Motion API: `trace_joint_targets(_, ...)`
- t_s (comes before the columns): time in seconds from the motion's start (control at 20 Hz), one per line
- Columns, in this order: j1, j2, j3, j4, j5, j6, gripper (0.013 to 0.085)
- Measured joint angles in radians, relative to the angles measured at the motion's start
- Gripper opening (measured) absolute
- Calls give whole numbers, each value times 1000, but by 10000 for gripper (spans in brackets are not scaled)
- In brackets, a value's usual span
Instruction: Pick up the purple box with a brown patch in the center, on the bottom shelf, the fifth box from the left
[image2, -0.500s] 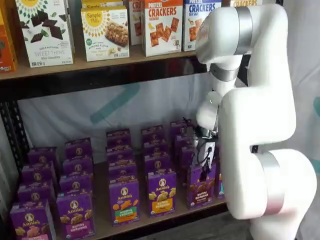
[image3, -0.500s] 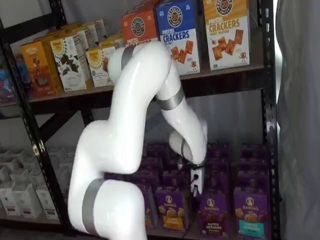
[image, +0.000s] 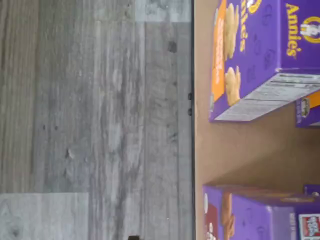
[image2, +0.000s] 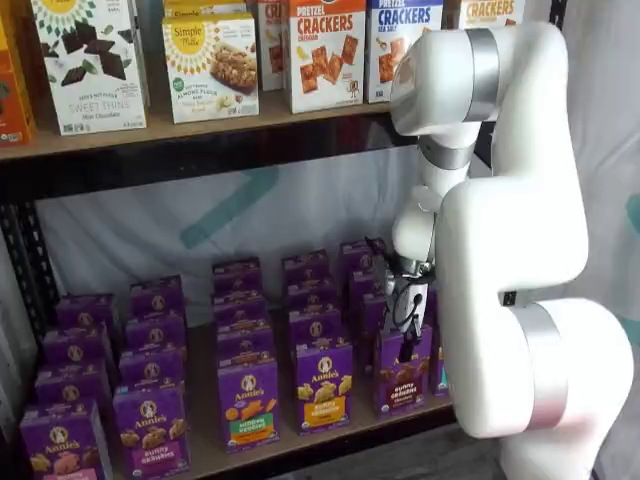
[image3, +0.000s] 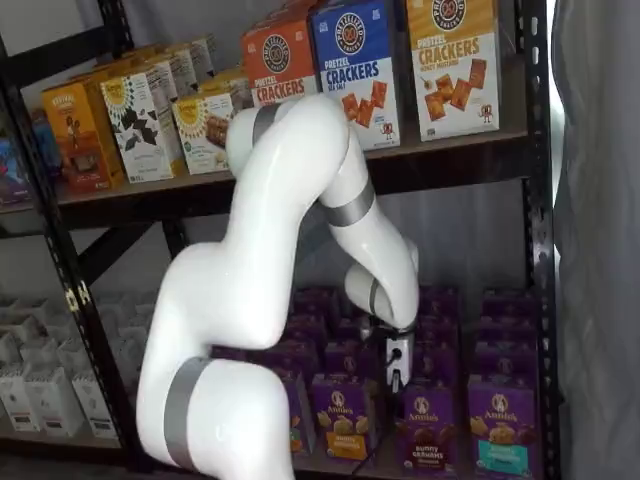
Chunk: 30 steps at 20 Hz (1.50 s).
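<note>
L to R along the front row of the bottom shelf (image2: 330, 440): the yellow-cracker carton w/ the orange band (image2: 322, 385) sits just left of your target, then the purple box (image2: 402, 378), brown grahams in the middle, front row near the shelf's edge; in a shelf view it's at (image3: 428, 428), w/ the teal-band carton (image3: 497, 423) just beside it on the far side. The gripper (image2: 405, 325) hangs close by the target, below its top; fingers are hard to make out against the dark rack in both shelf views, but they stand spread wide and nothing is between them, so it's released, no grip yet. Risks from here, my read: neighbours stand close on both sides, so if you're off-centre going in, one finger could bump the orange-band carton's side or wedge betw. two boxes and push one over. The wrist view shows a gap of bare board betw. two cartons and the shelf's front edge w/ floor (image: 100, 120) beyond, so a nudge fwd could tip a light carton off the shelf. Cartons behind the target also stand tight; going too deep may catch the 2nd-row box. A cable loops beside the gripper and could snag a box top. Can't tell finger-to-box alignment exactly, as the arm (image2: 510, 230) hides part of it.
</note>
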Motion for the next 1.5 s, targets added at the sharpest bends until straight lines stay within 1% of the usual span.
trace_joint_targets(0.15,-3,15,-26,29,12,-27,850)
trace_joint_targets(0.45,-9,47,-82,35,38,-34,850)
trace_joint_targets(0.7,-14,59,-107,5,59,-10,850)
trace_joint_targets(0.85,-17,55,-100,2,55,-11,850)
trace_joint_targets(1.0,-19,48,-92,26,57,-33,850)
trace_joint_targets(1.15,-19,35,-86,78,71,-78,850)
trace_joint_targets(1.25,-19,25,-84,103,80,-98,850)
trace_joint_targets(1.35,-18,19,-82,101,83,-94,850)
trace_joint_targets(1.5,-16,17,-80,71,71,-67,850)
